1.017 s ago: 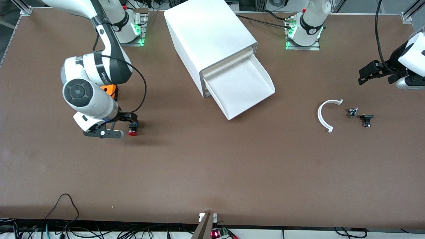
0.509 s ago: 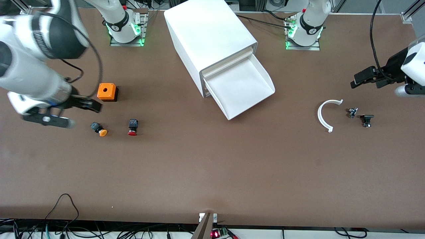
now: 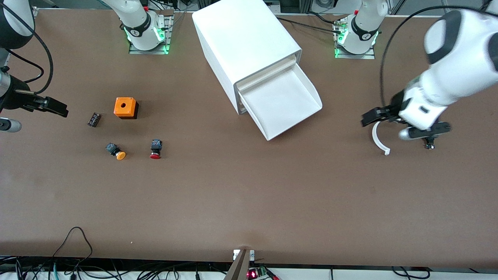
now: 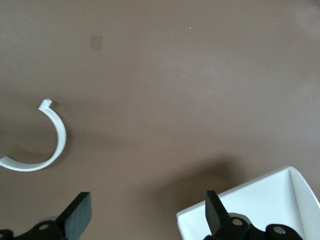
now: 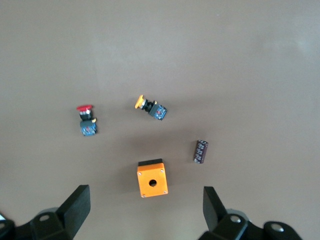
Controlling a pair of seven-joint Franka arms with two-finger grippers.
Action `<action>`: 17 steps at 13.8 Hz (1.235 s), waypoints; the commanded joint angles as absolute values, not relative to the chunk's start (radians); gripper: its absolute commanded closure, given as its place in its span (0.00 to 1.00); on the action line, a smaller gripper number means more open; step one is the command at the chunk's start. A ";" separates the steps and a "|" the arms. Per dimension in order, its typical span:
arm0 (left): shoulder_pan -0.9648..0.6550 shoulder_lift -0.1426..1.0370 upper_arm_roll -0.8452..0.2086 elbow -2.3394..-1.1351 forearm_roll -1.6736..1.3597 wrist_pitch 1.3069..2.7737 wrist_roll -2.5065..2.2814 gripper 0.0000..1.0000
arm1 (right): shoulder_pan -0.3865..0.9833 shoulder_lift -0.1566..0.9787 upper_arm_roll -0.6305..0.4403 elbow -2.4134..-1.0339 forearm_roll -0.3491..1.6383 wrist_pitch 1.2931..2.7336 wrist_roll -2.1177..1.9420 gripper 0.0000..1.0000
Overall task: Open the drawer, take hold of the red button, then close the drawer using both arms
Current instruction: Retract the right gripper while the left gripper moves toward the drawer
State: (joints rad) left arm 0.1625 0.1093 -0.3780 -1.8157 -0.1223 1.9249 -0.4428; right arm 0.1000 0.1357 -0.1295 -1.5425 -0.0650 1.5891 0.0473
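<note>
brown tabletop, and a lot moved in the last second. at the right arm's end of the table, up by the edge, the right gripper (image 3: 50, 107) hangs over bare table with its fingers spread wide and nothing in them. a second ago it hung lower, near the button (image 3: 155, 149); now it's pulled clear away and the button lies on the table on its side, red cap toward the front edge, well apart from that gripper. so the grab didn't take, or it was let go. beside it sit the orange-capped button (image 3: 115, 151), the orange cube (image 3: 125, 107) and a small dark cylinder (image 3: 93, 119), which the arm was covering before.

mid-table toward the bases' edge, the drawer (image 3: 282, 102) stands pulled out of the cabinet (image 3: 243, 42), empty, same as before.

toward the left arm's end, the left gripper (image 3: 374, 116) has swung in from that edge and now hangs over the white curved strip (image 3: 377, 139), fingers wide, holding nothing, pointed at the drawer. my guess is opening is done, grabbing isn't, and the left arm is lining up for the drawer anyway.
</note>
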 commanded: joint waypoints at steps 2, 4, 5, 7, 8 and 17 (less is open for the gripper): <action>0.137 0.126 -0.402 -1.989 -0.083 2.152 -0.601 0.00 | 0.078 0.081 -0.117 -1.612 -0.040 1.602 -0.101 0.00; 0.114 0.153 -0.410 -2.066 -0.081 2.273 -0.655 0.00 | 0.080 -0.027 -0.115 -1.759 -0.040 1.668 -0.094 0.00; 0.101 0.158 -0.419 -2.112 -0.074 2.352 -0.679 0.00 | 0.078 -0.090 -0.117 -1.854 -0.040 1.728 -0.094 0.00; 0.084 0.184 -0.423 -2.167 -0.011 2.460 -0.741 0.00 | 0.078 -0.136 -0.139 -1.927 -0.038 1.760 -0.062 0.00; 0.060 0.201 -0.423 -2.172 0.014 2.477 -0.780 0.00 | 0.078 -0.137 -0.141 -1.924 -0.038 1.753 -0.023 0.00; -0.014 0.265 -0.524 -2.237 0.032 2.513 -0.836 0.00 | 0.080 -0.132 -0.138 -1.913 -0.043 1.752 -0.020 0.00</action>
